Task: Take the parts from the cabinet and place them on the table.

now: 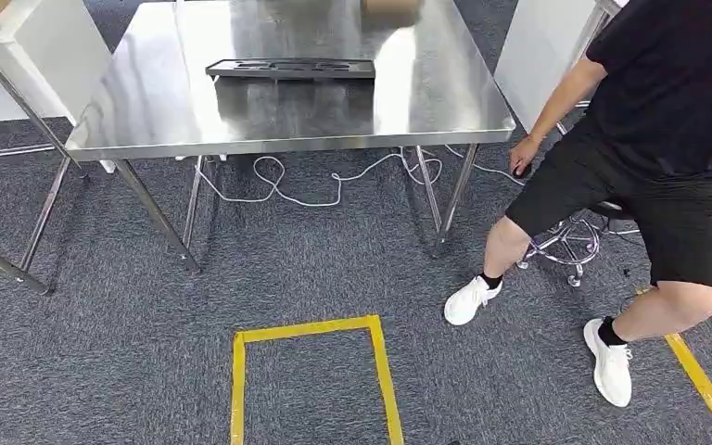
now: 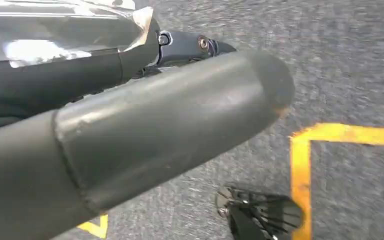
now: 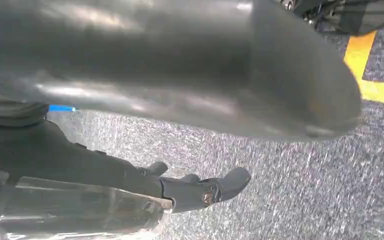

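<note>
No piece seen against left robot hand (image 2: 130,120), none at right robot hand (image 3: 145,75); both are open. Tabletop (image 1: 148,93) at upper centre of frame, well apart; person (image 1: 667,139) at right could be struck

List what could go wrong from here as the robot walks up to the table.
1. A person is sitting beside the table, close to the robot's likely path; a collision is possible.
2. A white cable loops on the carpet under the table and might snag a foot.
3. A black tray already lies on the table, so parts set down there may knock it.
</note>
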### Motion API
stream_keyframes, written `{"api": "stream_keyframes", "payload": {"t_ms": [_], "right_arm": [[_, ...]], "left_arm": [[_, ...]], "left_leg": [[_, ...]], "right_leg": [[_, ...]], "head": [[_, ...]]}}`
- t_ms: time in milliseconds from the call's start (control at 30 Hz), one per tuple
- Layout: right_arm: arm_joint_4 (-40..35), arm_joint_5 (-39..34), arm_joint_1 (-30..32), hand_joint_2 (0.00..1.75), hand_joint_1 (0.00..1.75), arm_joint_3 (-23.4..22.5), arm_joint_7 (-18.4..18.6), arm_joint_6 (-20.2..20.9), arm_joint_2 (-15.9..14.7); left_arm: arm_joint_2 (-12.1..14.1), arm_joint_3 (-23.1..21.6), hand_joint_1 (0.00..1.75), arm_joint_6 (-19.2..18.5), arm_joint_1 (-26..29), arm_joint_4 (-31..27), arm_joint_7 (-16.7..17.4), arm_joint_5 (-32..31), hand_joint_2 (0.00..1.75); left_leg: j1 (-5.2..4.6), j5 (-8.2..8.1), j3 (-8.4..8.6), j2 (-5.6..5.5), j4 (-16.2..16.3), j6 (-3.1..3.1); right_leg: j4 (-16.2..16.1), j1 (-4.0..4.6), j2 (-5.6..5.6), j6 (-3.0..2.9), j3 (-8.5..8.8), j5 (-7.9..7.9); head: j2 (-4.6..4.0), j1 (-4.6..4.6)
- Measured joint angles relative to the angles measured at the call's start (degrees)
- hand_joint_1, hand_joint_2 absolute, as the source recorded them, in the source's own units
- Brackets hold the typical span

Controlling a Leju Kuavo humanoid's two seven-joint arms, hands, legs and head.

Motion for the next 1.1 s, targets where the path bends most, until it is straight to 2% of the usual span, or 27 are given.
{"api": "stream_keyframes", "payload": {"t_ms": [33,67,100,133,167,200,233,267,300,367,400,433,533,567,600,633,667,700,733,767,800,867,900,933,1033,1067,1100], "right_arm": [[0.0,0.0,0.1,0.00,0.00,0.0,0.0,0.0,0.0],[0.0,0.0,0.1,0.00,0.00,0.0,0.1,0.0,-0.2],[0.0,0.0,0.0,0.00,0.00,0.0,0.1,0.0,-0.2],[0.0,0.0,0.0,0.00,0.00,0.0,0.1,0.0,-0.1],[0.0,0.0,0.0,0.00,0.00,0.0,0.2,0.1,-0.2],[0.0,0.1,0.1,0.00,0.00,0.0,0.2,0.1,-0.2],[0.0,0.1,0.1,0.00,0.00,0.0,0.2,0.1,-0.2],[0.0,0.1,0.2,0.00,0.00,0.0,0.2,0.1,-0.2],[0.0,0.1,0.2,0.00,0.00,0.0,0.2,0.1,-0.3],[0.0,0.1,0.0,0.00,0.00,0.0,0.2,0.1,-0.4],[0.0,0.1,-0.3,0.00,0.00,0.1,0.2,0.1,-0.3],[0.0,0.1,-0.2,0.00,0.00,0.1,0.2,0.2,-0.3],[0.0,0.2,-0.1,0.00,0.00,0.2,0.2,0.3,-0.3],[0.1,0.2,-0.2,0.00,0.00,0.2,0.3,0.4,-0.2],[0.1,0.4,-0.2,0.00,0.00,0.2,0.4,0.4,-0.3],[0.1,0.6,-0.2,0.00,0.00,0.3,0.4,0.4,-0.3],[0.1,0.8,-0.2,0.00,0.00,0.3,0.4,0.5,-0.3],[0.1,1.0,-0.1,0.00,0.00,0.4,0.4,0.5,-0.2],[0.1,1.0,-0.1,0.00,0.00,0.4,0.5,0.5,-0.2],[0.1,1.0,-0.1,0.00,0.00,0.4,0.5,0.5,-0.2],[0.1,1.0,-0.1,0.00,0.00,0.4,0.5,0.5,-0.2],[0.1,1.0,-0.1,0.00,0.00,0.4,0.5,0.5,-0.1],[0.1,1.0,-0.2,0.00,0.00,0.4,0.5,0.6,-0.1],[0.1,1.0,-0.2,0.00,0.00,0.4,0.5,0.6,0.0],[0.1,0.8,-0.2,0.00,0.00,0.4,0.5,0.6,0.0],[0.2,0.7,0.0,0.00,0.00,0.4,0.5,0.6,-0.1],[0.2,0.7,-0.1,0.00,0.00,0.4,0.5,0.5,-0.2]], "left_arm": [[0.0,0.0,0.00,0.0,0.0,0.0,0.0,0.0,0.00],[-0.2,0.0,0.00,0.0,-0.1,0.0,0.0,0.0,0.00],[-0.2,0.0,0.00,0.0,-0.1,0.0,0.0,0.0,0.00],[-0.2,0.0,0.00,0.0,-0.2,0.0,0.0,0.0,0.00],[-0.2,0.0,0.00,0.0,-0.1,0.0,0.0,0.1,0.00],[-0.2,0.0,0.00,0.0,-0.1,0.0,0.0,0.1,0.00],[-0.2,0.0,0.00,0.0,-0.1,0.0,0.0,0.1,0.00],[-0.2,0.0,0.00,0.0,-0.1,0.0,0.0,0.1,0.00],[-0.2,0.0,0.00,0.0,-0.1,0.0,0.0,0.1,0.00],[-0.3,0.0,0.00,-0.1,-0.1,0.0,-0.2,0.1,0.00],[-0.2,0.0,0.00,-0.1,-0.1,0.0,-0.3,0.1,0.00],[-0.2,0.0,0.00,-0.1,-0.1,0.0,-0.3,0.1,0.00],[-0.1,0.0,0.00,-0.2,0.0,0.0,-0.4,0.1,0.00],[0.0,0.0,0.00,-0.2,0.1,0.0,-0.2,0.1,0.00],[0.0,0.0,0.00,-0.1,0.1,0.0,0.0,0.1,0.00],[-0.1,0.0,0.00,-0.1,0.1,0.0,0.2,0.2,0.00],[-0.1,0.0,0.00,-0.1,0.0,0.0,0.3,0.2,0.00],[-0.1,0.0,0.00,-0.1,0.0,0.0,0.3,0.2,0.00],[-0.1,0.0,0.00,0.0,0.0,0.0,0.4,0.2,0.00],[0.0,0.0,0.00,0.0,0.0,0.0,0.4,0.2,0.00],[0.0,0.1,0.00,0.0,0.0,0.0,0.5,0.2,0.00],[0.0,0.0,0.00,0.0,-0.1,0.0,0.4,0.2,0.00],[0.0,0.0,0.00,-0.1,-0.4,0.0,0.3,0.2,0.00],[0.1,0.0,0.00,-0.1,-0.5,0.0,0.2,0.2,0.00],[0.1,0.0,0.00,-0.2,-0.3,0.0,-0.4,0.0,0.00],[0.0,0.0,0.00,-0.3,-0.2,0.0,-0.5,0.0,0.00],[-0.1,0.0,0.00,-0.4,-0.4,0.0,-0.6,-0.1,0.00]], "left_leg": [[0.00,0.70,-0.22,0.07,-0.6,0.65],[0.54,1.53,-0.21,0.52,-1.3,1.09],[0.45,2.00,-0.72,0.48,-1.5,1.55],[0.44,2.41,-1.32,0.56,-1.5,1.86],[0.39,2.85,-1.94,0.69,-1.5,1.81],[0.32,3.34,-2.67,0.77,-1.4,1.74],[0.32,3.79,-3.31,0.82,-1.3,1.60],[0.34,4.17,-3.90,0.83,-1.1,1.46],[0.39,4.47,-4.45,0.82,-0.9,1.28],[0.53,4.91,-5.40,0.79,-0.1,0.74],[0.20,5.12,-5.74,0.77,0.2,0.35],[0.11,5.30,-5.82,0.81,0.3,0.07],[0.43,6.51,-6.01,0.72,0.0,-1.24],[0.79,5.70,-6.56,0.59,0.5,-1.54],[0.81,2.89,-7.28,0.48,2.2,-1.78],[0.94,-0.57,-8.39,0.43,5.7,-1.98],[0.95,-3.53,-9.72,0.37,10.2,-2.18],[0.93,-5.78,-10.83,0.35,14.3,-2.32],[0.93,-7.00,-11.16,0.35,17.2,-2.32],[0.93,-6.82,-10.18,0.35,17.2,-2.27],[0.92,-5.54,-7.58,0.35,14.2,-2.02],[0.87,-2.21,-0.01,0.31,3.6,-1.32],[0.84,-2.44,2.80,0.03,-0.8,-0.85],[0.40,-1.95,2.58,0.04,-1.0,-0.84],[-0.24,-0.75,1.85,0.11,-0.8,0.35],[0.32,0.49,1.05,0.38,-1.6,0.97],[0.23,1.24,0.48,0.74,-1.9,1.13]], "right_leg": [[-0.1,0.25,0.03,0.55,-0.22,0.35],[0.8,0.16,-0.07,0.44,-0.67,-0.64],[3.0,0.24,0.02,0.08,-1.96,-2.72],[6.8,0.06,0.02,-0.27,-3.52,-5.10],[11.3,-0.08,0.03,-0.40,-5.23,-7.35],[15.7,-0.18,0.02,-0.27,-6.65,-9.29],[17.6,-0.26,0.02,0.19,-6.84,-9.89],[16.3,-0.42,0.02,0.75,-5.44,-9.39],[12.5,-0.60,0.01,1.43,-2.77,-8.12],[0.8,-1.06,-0.02,2.56,4.66,-5.04],[-1.6,-1.06,0.07,1.97,5.32,-5.75],[-1.6,-0.43,0.33,1.47,4.97,-4.79],[-1.2,-0.18,0.28,-0.02,4.37,-4.02],[-1.4,-1.17,0.15,-0.91,3.94,-3.23],[-1.3,-0.93,0.06,-1.50,3.73,-2.67],[-1.3,-0.79,0.00,-2.05,3.12,-2.14],[-1.2,-0.59,-0.04,-2.15,2.43,-1.62],[-1.1,-0.38,-0.10,-2.20,1.65,-1.13],[-0.8,-0.23,-0.13,-2.13,0.80,-0.75],[-0.5,-0.13,-0.14,-2.08,0.02,-0.45],[-0.2,-0.09,-0.12,-1.95,-0.73,-0.10],[0.2,-0.02,0.01,-1.68,-1.67,0.54],[0.3,0.00,-0.02,-1.46,-1.80,0.94],[0.3,0.56,-0.07,-0.90,-2.08,1.28],[-0.1,0.02,-0.13,0.42,-2.31,2.78],[0.1,0.40,-0.13,0.68,-2.75,2.75],[1.1,0.10,-0.07,0.47,-3.48,0.91]], "head": [[0.00,0.00],[0.00,0.00],[0.00,0.09],[0.00,0.39],[0.00,0.48],[0.00,0.44],[0.00,0.46],[0.00,0.48],[0.00,0.48],[0.00,0.48],[0.00,0.50],[0.00,0.44],[0.00,0.37],[0.00,0.33],[0.00,0.22],[0.00,0.06],[0.00,0.09],[0.00,0.04],[0.00,0.07],[0.00,0.07],[0.00,0.07],[0.00,0.07],[0.00,0.02],[0.00,0.15],[0.00,0.17],[0.00,0.26],[0.00,0.13]]}}
